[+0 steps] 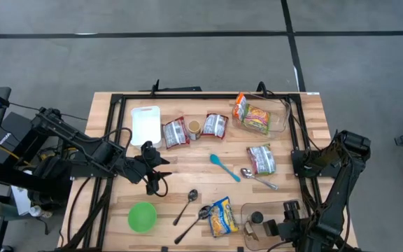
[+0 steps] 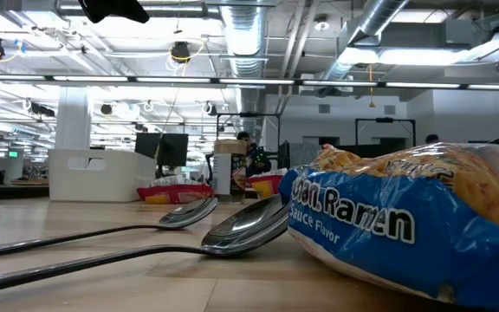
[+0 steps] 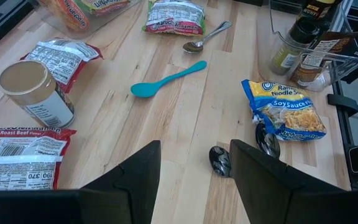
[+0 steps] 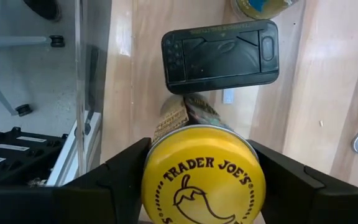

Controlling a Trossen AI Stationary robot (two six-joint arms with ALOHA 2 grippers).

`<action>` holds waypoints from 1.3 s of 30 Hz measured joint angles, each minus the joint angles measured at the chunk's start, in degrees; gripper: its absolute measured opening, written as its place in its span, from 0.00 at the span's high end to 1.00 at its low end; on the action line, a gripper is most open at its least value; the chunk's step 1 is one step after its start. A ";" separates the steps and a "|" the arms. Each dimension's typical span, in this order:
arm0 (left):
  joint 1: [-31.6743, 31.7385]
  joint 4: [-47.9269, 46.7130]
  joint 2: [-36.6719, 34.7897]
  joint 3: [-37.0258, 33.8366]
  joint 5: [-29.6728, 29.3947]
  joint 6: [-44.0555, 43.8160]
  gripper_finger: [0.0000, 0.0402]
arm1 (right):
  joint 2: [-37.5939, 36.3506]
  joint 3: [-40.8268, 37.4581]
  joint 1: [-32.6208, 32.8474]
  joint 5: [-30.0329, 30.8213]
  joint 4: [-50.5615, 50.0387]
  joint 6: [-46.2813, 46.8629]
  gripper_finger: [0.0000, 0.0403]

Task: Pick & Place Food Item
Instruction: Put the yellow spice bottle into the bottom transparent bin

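Right wrist view is showing the right gripper (image 4: 201,180) sitting astride a yellow-lidded Trader Joe's jar (image 4: 202,177) in the clear container (image 1: 275,210) at the tabletop's near right; jaws flanking the lid, grip uncertain.

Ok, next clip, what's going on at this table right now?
A two-armed robot is sorting food items. The right gripper sits at the near right corner with its fingers on either side of a yellow-lidded Trader Joe's jar in a clear container; whether it is gripping is unclear. The left gripper hovers open and empty over the wooden table, facing a teal spoon and a blue ramen packet.
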 joint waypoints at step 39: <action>0.00 0.00 -0.01 0.00 -0.02 -0.01 0.54 | 0.04 0.00 -0.02 -1.49 2.30 0.55 0.39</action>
